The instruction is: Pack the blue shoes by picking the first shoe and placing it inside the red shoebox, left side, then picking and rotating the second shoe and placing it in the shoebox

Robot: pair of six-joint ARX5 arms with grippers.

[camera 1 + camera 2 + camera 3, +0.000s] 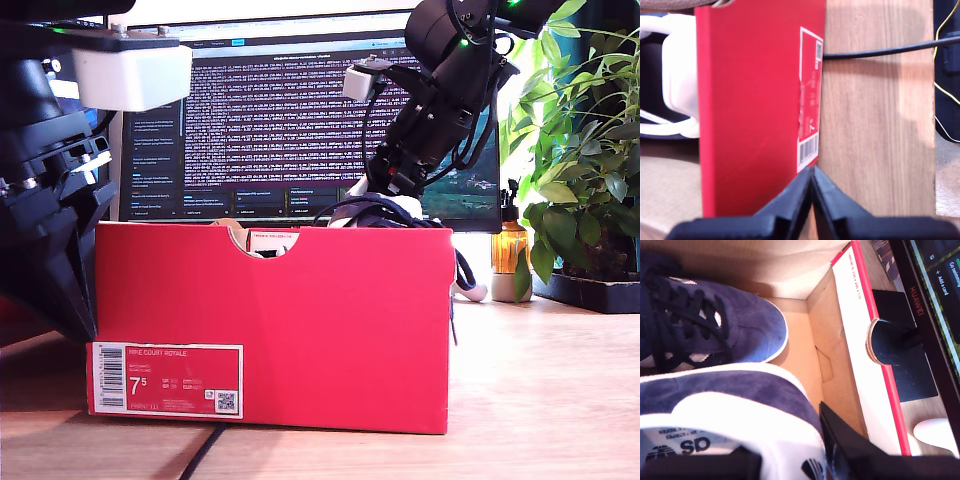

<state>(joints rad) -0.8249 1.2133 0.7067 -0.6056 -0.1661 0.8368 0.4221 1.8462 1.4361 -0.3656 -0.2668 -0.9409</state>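
Monitor (300, 120) behind red shoebox (270, 330); plant (580, 150) beside.

Shoebox label (166, 379): "NIKE COURT ROYALE", 7.5; monitor (916, 300): "HUAWEI".

A monitor (300, 120) full of text, a leafy plant (580, 150) beside it — black cable (875, 50) across the wooden table (540, 400).

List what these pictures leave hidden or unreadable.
- Exterior view: the red shoebox front wall hides both blue shoes except a bit above the rim beside my second tool.
- Second wrist view: my second tool is cut off by the frame edge; whether it grips the nearer shoe is unclear.
- First wrist view: the label print is too blurred to read.
- Exterior view: the monitor text is too small.
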